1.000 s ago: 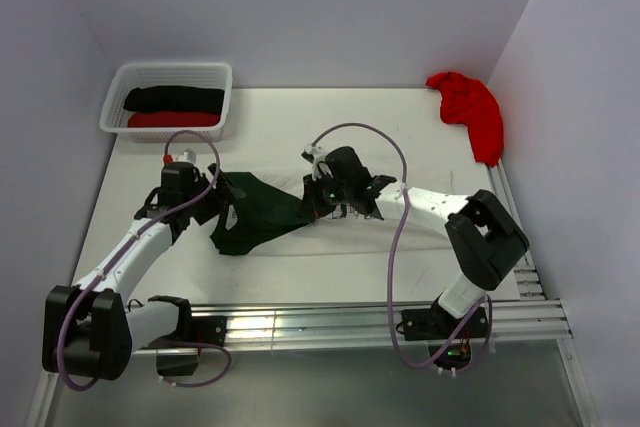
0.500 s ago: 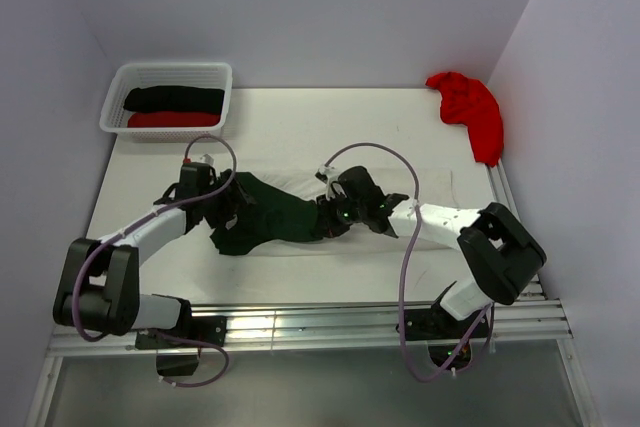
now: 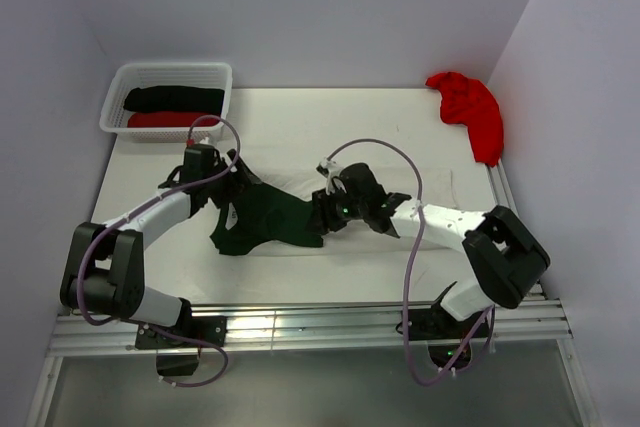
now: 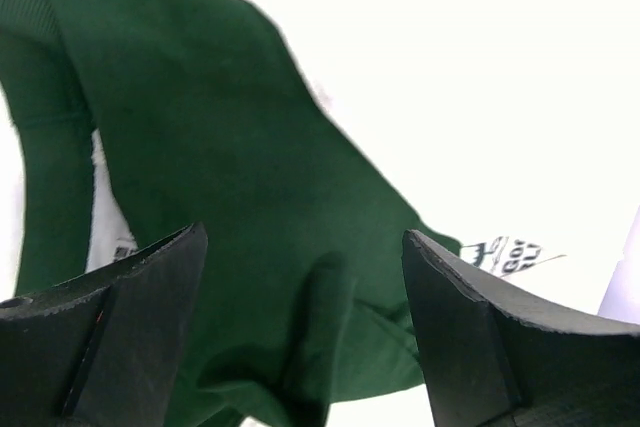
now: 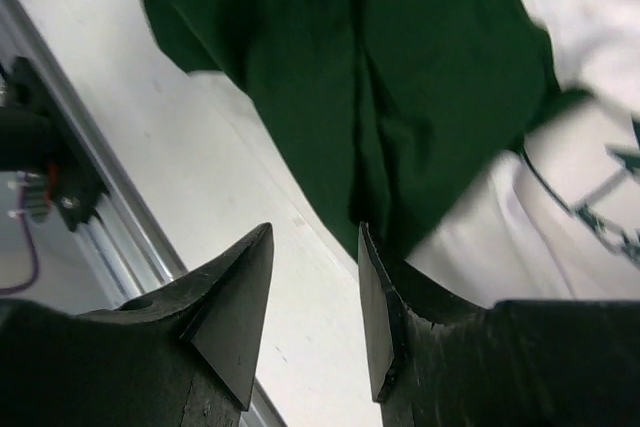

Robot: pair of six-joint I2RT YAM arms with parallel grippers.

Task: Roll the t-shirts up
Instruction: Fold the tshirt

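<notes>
The white t-shirt with dark green sleeves lies flat mid-table, its green sleeve [image 3: 262,225] bunched to the left and its white body [image 3: 432,187] stretching right. My left gripper [image 3: 226,185] hovers over the sleeve's upper left edge, jaws wide open, with green cloth [image 4: 200,127] below them and nothing gripped. My right gripper [image 3: 324,215] sits at the sleeve's right end, open. In the right wrist view one fingertip [image 5: 375,287] lies against the green cloth's [image 5: 400,77] edge, and bare table shows through the gap. A red t-shirt [image 3: 472,109] lies crumpled at the back right.
A white lattice basket [image 3: 170,68] at the back left holds a black roll [image 3: 173,99] and a red roll [image 3: 165,120]. A metal rail [image 3: 330,322] runs along the table's near edge. Walls close in on the left, back and right.
The right gripper came down toward the near edge with the sleeve, then opened and let the cloth go. The left arm swung right and back over the sleeve, staying open.
</notes>
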